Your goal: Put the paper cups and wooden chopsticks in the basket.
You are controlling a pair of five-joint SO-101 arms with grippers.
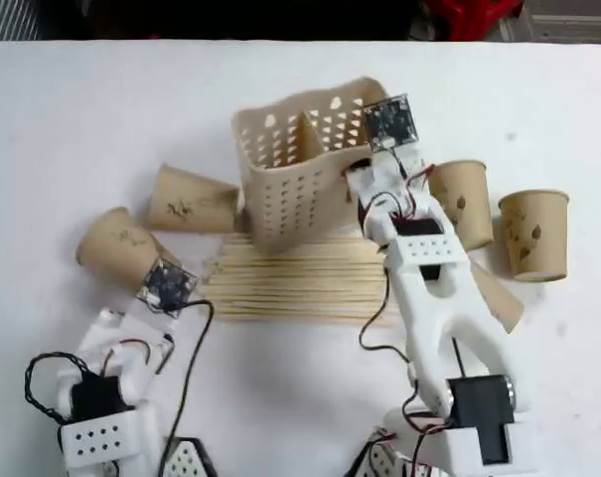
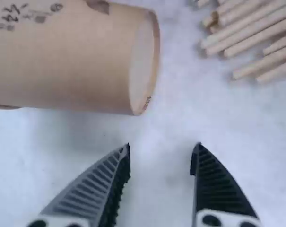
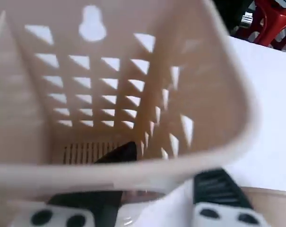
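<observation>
white table (image 1: 81, 99), red stool (image 3: 268, 23) behind.

- Left arm (image 1: 101, 407), at 7 o'clock in the high view: white printed shells, a black motor block, looping black cables, a hole-dotted white plate.
- Right arm (image 1: 439, 298), at 5 o'clock: broad white forked link, black motor, red and black wires.
- Left circuit board (image 1: 169, 283) and right circuit board (image 1: 389, 121): small, dark, square.
- Left gripper (image 2: 161, 151): dark, ribbed, pointed fingers (image 2: 105, 189) on white bases.
</observation>
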